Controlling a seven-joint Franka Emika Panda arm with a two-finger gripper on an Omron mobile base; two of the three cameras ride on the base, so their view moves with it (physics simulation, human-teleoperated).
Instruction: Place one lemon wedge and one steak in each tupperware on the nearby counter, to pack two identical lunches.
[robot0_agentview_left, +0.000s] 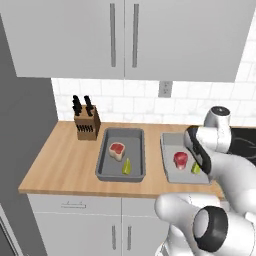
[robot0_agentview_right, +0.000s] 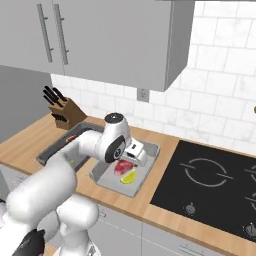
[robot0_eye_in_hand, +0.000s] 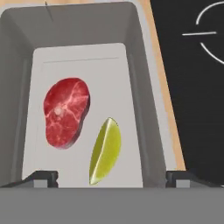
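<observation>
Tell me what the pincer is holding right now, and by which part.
Nothing. The pincer is open above the tupperware; the lemon wedge and steak lie loose in it.

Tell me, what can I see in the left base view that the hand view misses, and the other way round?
The left base view alone takes in the second tupperware with its own steak and lemon wedge, the knife block, the wall cabinets and the tiled wall.

The hand view alone shows the steak's white marbling close up and the two dark fingertips, set wide apart.

Both share the tupperware beside the cooktop, with one steak and one lemon wedge lying side by side in it.
</observation>
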